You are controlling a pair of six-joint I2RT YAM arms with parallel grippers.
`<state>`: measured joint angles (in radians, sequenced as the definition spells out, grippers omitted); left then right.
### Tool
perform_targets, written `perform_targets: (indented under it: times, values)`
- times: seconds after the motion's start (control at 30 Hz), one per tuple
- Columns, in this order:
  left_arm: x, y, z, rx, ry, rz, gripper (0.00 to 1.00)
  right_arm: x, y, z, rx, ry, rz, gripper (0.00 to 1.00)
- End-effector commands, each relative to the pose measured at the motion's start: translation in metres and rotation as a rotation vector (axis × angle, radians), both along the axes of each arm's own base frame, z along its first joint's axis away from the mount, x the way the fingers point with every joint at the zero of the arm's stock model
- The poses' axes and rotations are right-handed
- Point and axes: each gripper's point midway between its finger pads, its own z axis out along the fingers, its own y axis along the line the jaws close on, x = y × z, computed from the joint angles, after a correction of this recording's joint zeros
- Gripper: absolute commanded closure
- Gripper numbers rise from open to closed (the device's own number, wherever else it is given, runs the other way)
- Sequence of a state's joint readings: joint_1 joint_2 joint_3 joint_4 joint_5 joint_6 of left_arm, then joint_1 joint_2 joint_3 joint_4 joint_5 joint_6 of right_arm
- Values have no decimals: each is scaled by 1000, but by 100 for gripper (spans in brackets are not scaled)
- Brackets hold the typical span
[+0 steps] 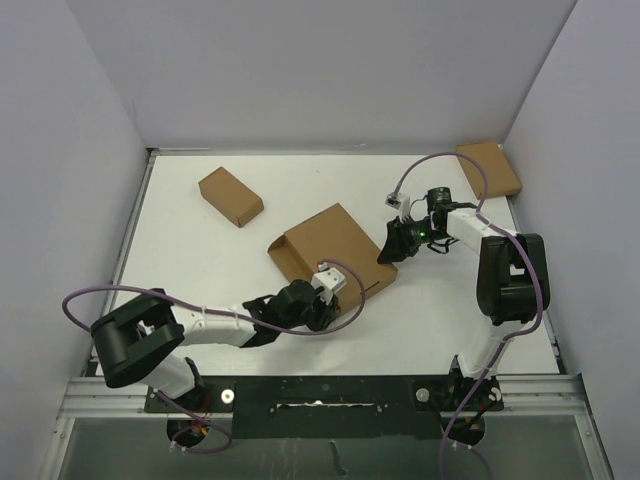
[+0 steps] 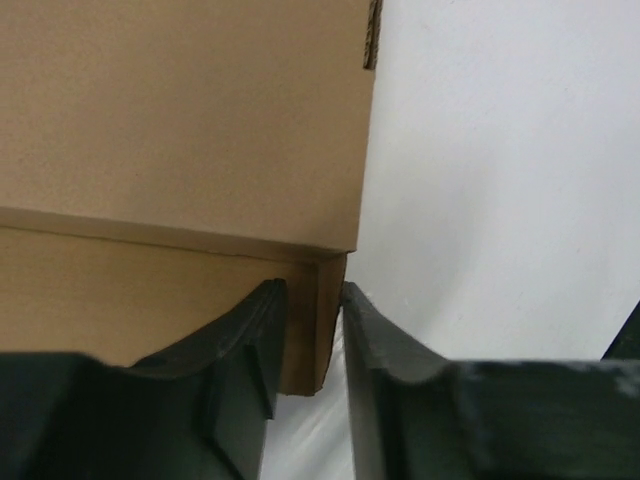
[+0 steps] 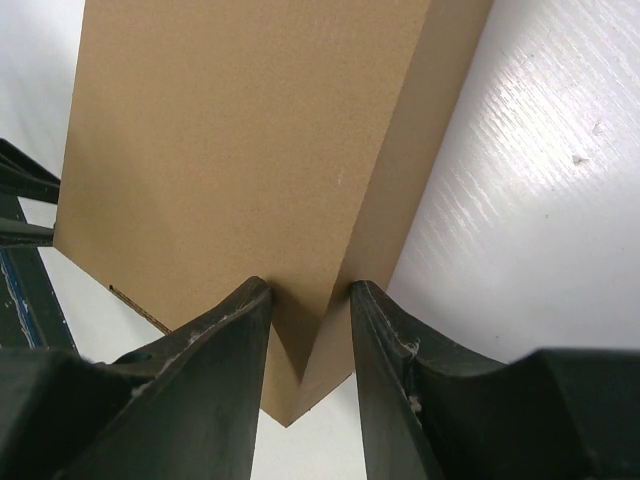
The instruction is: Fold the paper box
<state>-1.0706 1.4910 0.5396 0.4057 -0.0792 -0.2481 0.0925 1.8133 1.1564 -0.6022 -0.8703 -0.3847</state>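
1. Left gripper (image 2: 315, 300): reaches in from the near left. Its fingers (image 2: 250, 350) straddle the near corner of the paper box (image 1: 335, 245), one on each side of a short wall edge.
2. Left wrist view: cardboard fills the gap between the two jaws and both sit right against it. I cannot tell whether they clamp it or only rest beside it.
3. Same view: the flat top panel of the box lies above the fingers, a narrower wall band lies below it, and the white table (image 1: 180, 250) shows to the right.
4. The paper box lies flat near the middle of the table, turned so its corners point near, far, left and right. It is between the two arms.
5. Right gripper (image 3: 305, 295): reaches in from the right side and is closed on the right corner of the box. One finger presses the broad top panel and the other presses the side wall, with the corner ridge between them.
6. Small cardboard box (image 1: 230, 196): on the table at far left, well apart from the paper box.
7. Second small cardboard box (image 1: 490, 168): at the far right corner, beside the wall.
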Motion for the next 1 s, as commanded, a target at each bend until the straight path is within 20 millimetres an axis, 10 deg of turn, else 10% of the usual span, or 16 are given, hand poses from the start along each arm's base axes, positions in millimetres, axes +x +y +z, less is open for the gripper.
perform_targets:
  times: [0.0,0.57,0.97]
  values:
    - [6,1,30,-44,52,67,66,6,-8,-16,-85,-17,5,64]
    - [29,79,88,-330,261,455,2,6,-8,-17,-86,-16,6,63]
    - [75,137,69,-614,404,715,2,5,-7,-18,-85,-13,10,63]
